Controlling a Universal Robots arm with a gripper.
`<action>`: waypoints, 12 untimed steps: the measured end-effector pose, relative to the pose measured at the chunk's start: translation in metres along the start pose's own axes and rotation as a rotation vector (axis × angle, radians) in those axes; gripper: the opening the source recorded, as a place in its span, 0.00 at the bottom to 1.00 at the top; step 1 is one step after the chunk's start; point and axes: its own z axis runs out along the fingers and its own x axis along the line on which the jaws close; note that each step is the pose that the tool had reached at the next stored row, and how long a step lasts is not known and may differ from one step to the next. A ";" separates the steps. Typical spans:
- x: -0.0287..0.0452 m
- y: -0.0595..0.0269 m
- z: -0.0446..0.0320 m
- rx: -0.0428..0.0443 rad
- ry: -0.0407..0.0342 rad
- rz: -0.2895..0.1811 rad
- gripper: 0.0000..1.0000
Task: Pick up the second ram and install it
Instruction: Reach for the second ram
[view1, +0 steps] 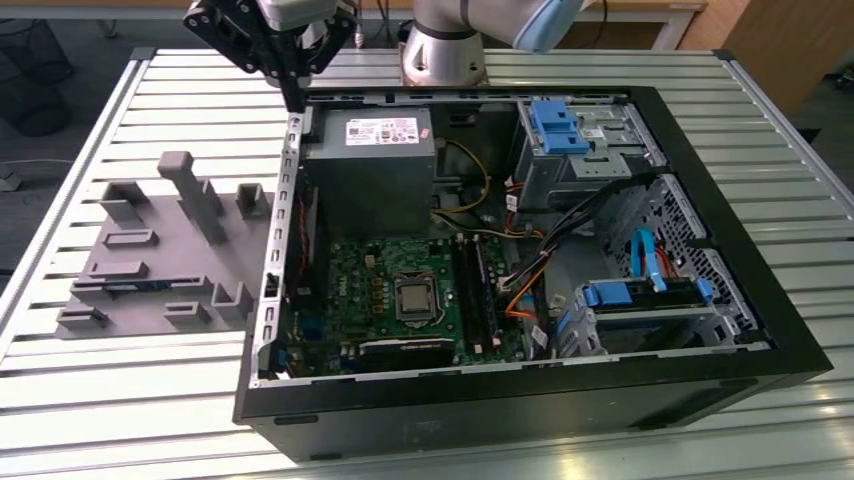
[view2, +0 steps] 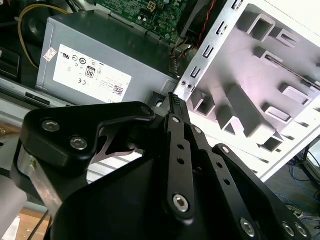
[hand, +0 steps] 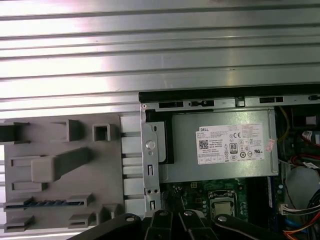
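The second ram (hand: 37, 203) lies edge-up in a slot of the grey holder (hand: 65, 165); it is a thin dark stick with blue marks. In the exterior view it shows as a dark strip (view1: 131, 288) on the holder's near part. My gripper (view1: 291, 98) hangs above the back left corner of the open computer case (view1: 747, 300), between the holder and the power supply (view1: 367, 165). Its fingers (view2: 173, 100) are pressed together with nothing between them. The green motherboard (view1: 400, 290) with its long black slots (view1: 478, 295) lies inside the case.
The case stands on a slatted metal table (view1: 134, 400), with the grey holder on the exterior view's left. Blue drive brackets (view1: 554, 125) and bundled cables (view1: 527, 285) fill the case's right half. The arm's base (view1: 447, 50) stands behind the case.
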 end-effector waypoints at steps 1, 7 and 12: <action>0.0008 -0.0001 0.0000 0.0000 0.0000 0.000 0.11; 0.0053 -0.0004 -0.0001 0.0000 0.0000 0.000 0.11; 0.0092 -0.0007 -0.0001 0.0000 -0.0001 0.000 0.11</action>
